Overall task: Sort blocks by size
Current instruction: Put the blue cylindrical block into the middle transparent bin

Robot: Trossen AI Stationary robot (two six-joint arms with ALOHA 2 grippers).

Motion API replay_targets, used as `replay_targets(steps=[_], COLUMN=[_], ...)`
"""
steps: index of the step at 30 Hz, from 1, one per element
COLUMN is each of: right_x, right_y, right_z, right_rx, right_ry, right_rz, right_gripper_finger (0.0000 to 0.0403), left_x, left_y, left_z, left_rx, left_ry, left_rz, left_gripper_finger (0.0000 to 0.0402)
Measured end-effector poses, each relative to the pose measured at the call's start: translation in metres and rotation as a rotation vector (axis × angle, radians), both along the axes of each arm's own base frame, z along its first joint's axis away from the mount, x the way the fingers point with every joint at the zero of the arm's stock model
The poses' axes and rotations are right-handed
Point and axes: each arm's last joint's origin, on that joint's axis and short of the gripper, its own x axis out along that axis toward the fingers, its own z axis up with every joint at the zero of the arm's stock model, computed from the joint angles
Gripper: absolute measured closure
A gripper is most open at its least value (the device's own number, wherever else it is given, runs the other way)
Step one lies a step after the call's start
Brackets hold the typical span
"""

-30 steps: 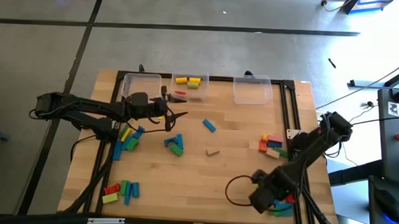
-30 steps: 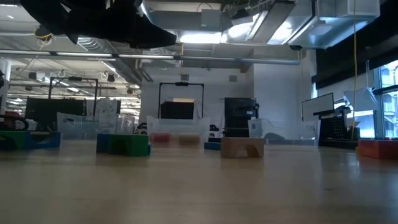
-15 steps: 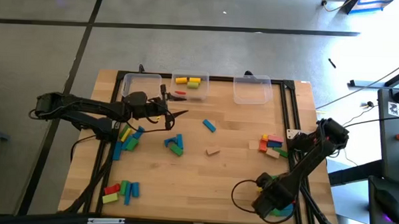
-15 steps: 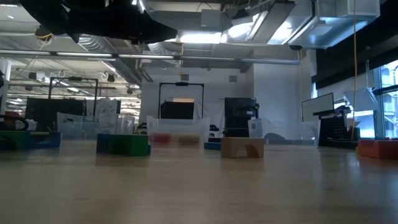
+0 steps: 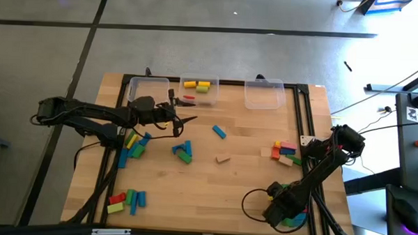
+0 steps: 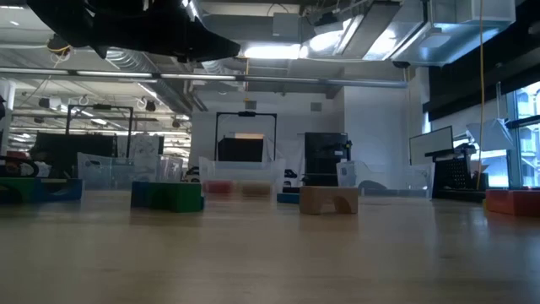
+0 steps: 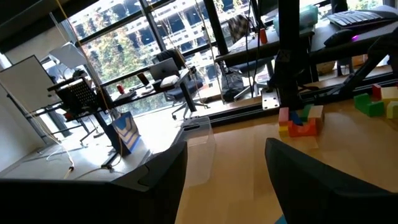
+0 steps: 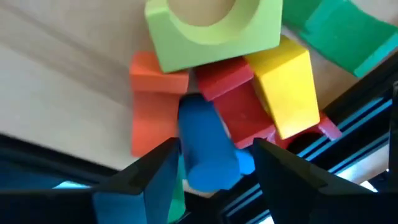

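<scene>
The blocks lie scattered over the wooden table in several loose groups: a green, blue and yellow cluster by the left arm, a small group near the front left corner, a blue and green pair near the middle, a red, orange and tan group on the right, and a pile at the front right corner beneath the right arm. Three clear bins stand along the far edge; the middle one holds yellow blocks and a red one.

The left gripper hangs above the table toward the far left, just in front of the bins, its fingers spread with nothing between them.

The right gripper is down over the front right pile, fingers apart on either side of a blue cylinder. Whether the fingers actually touch it is hard to tell. A light green arch block, an orange block, a red block and a yellow block crowd against it.

A lone blue block and a tan block lie apart near the table's centre.
</scene>
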Motion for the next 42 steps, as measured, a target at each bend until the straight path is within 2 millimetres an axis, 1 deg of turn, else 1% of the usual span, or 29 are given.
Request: replay_targets(steps=[5, 11, 20, 25, 34, 42], right_x=[-0.004, -0.010, -0.005, -0.004, -0.005, -0.004], right_y=[-0.004, -0.007, -0.009, -0.009, -0.009, -0.009], right_z=[-0.008, -0.014, -0.014, -0.013, -0.013, -0.013], right_rx=[-0.002, 0.067, 0.112, 0.169, 0.177, 0.177], right_ry=[0.036, 0.111, 0.109, 0.163, 0.165, 0.155], right_rz=[0.010, 0.058, 0.072, 0.054, 0.065, 0.079], right_gripper_finger=[0.0194, 0.0194, 0.0194, 0.0193, 0.0152, 0.0148], left_x=[0.000, 0.000, 0.000, 0.000, 0.000, 0.000], left_y=[0.000, 0.000, 0.000, 0.000, 0.000, 0.000], left_z=[0.000, 0.000, 0.001, 0.001, 0.001, 0.001], left_rx=[-0.001, 0.001, 0.002, 0.006, 0.013, 0.012], left_ry=[0.002, -0.003, -0.013, -0.012, -0.007, -0.002], left_rz=[0.000, 0.000, -0.001, -0.001, -0.001, -0.001], left_gripper_finger=[0.0192, 0.0192, 0.0192, 0.0192, 0.0192, 0.0192])
